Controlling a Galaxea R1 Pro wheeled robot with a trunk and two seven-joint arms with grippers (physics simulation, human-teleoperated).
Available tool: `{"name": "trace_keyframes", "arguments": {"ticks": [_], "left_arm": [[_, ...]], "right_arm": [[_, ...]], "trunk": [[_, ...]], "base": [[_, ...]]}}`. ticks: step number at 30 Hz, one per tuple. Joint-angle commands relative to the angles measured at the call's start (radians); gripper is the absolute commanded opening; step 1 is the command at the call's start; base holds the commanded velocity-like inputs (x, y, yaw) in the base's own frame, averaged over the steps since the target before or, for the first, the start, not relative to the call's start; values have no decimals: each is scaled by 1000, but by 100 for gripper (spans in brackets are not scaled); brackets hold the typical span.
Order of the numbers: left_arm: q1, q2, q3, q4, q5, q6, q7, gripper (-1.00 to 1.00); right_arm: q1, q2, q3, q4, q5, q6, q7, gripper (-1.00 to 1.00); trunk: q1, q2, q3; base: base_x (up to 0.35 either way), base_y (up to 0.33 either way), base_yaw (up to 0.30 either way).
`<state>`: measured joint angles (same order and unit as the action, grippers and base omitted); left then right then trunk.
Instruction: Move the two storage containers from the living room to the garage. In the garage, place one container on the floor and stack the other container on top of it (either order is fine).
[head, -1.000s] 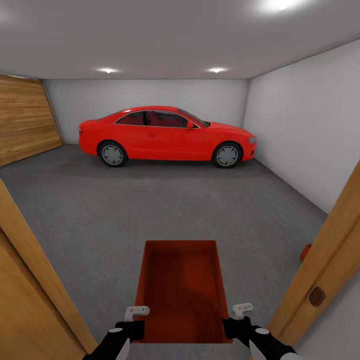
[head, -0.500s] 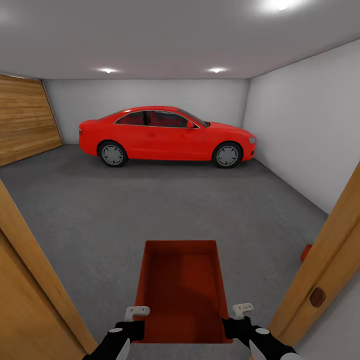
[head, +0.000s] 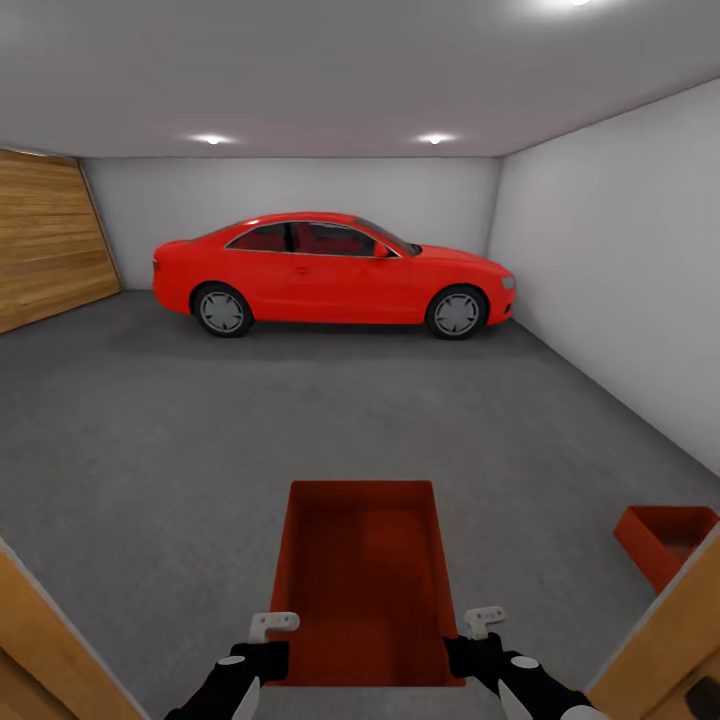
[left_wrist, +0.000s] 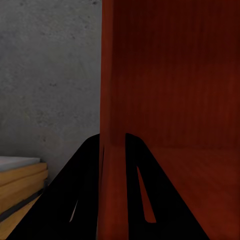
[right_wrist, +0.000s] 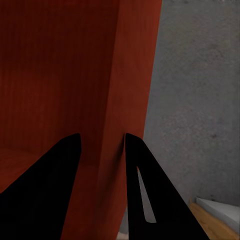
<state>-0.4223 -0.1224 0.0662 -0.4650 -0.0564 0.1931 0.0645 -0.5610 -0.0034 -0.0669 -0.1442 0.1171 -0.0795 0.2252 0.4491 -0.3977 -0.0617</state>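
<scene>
No readable text, label, brand, number or sign shows on anything.

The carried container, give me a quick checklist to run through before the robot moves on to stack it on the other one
1. Left gripper clamped on a wall of the carried container: ok, fingers sit either side of the wall.
2. Right gripper clamped on the opposite wall: ok.
3. Container level between the arms: ok in the head view.
4. Second container located: ok, on the garage floor ahead to the right, beside the door frame.
5. Second container empty and ready to take a stack: cannot tell, partly hidden.
6. Red car out of the path: ok, parked by the far wall.
</scene>
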Motion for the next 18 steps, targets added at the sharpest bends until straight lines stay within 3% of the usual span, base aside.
{"name": "trace_keyframes", "arguments": {"ticks": [1, 18], "left_arm": [[-1, 44, 41, -12, 4, 6, -2, -100], [-1, 44, 41, -12, 4, 7, -2, -100]], "right_arm": [[0, -20, -5, 3, 11, -5, 54, -100], [0, -20, -5, 3, 12, -5, 54, -100]], "trunk": [[1, -2, -2], [1, -2, -2]], "base": [[170, 0, 0], [41, 0, 0]]}}
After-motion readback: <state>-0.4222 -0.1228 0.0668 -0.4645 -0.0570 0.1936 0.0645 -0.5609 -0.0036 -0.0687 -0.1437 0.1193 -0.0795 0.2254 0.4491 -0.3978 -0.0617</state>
